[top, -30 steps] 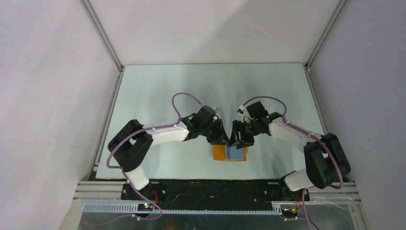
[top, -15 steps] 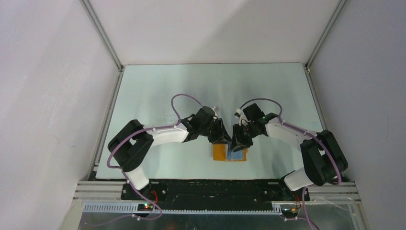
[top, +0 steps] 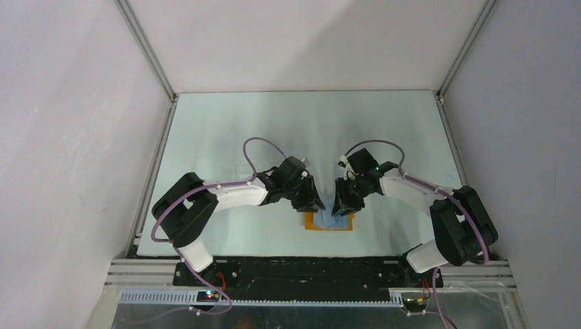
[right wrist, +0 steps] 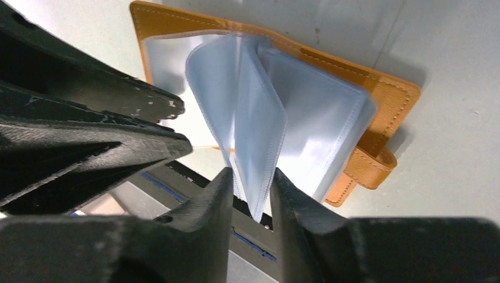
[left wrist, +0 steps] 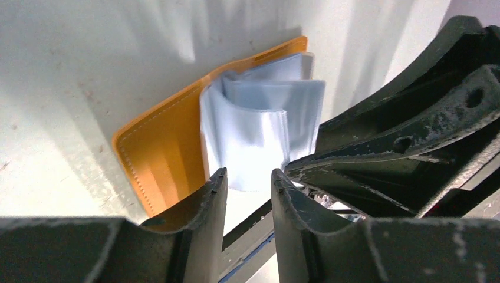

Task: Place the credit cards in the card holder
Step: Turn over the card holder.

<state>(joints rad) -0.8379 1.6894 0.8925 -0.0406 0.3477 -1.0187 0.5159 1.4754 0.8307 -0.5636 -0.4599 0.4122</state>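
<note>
Card holder [top: 312, 221] lies open on the table [top: 226, 130], close to the near edge, midway between the two arms. We note both grippers bent down over it, tips nearly meeting above its far half.

Left wrist view: orange cover [left wrist: 159, 147] flat on the table, stitched rim showing. Clear bluish plastic sleeves [left wrist: 253, 135] rise from its spine and fan out. Left gripper [left wrist: 249, 177] has its fingers a little apart, the tips just at the lower edge of one sleeve. We cannot tell whether they touch it.

Right wrist view: right gripper [right wrist: 250, 177] has its fingers drawn close, with a folded sleeve leaf standing upright between them. The fingers are a little apart around the leaf, so we do not read it as a pinch. The other sleeves lean to either side. Tab clasp [right wrist: 368, 168] sticks out from the cover's edge and rests on the table.
</note>
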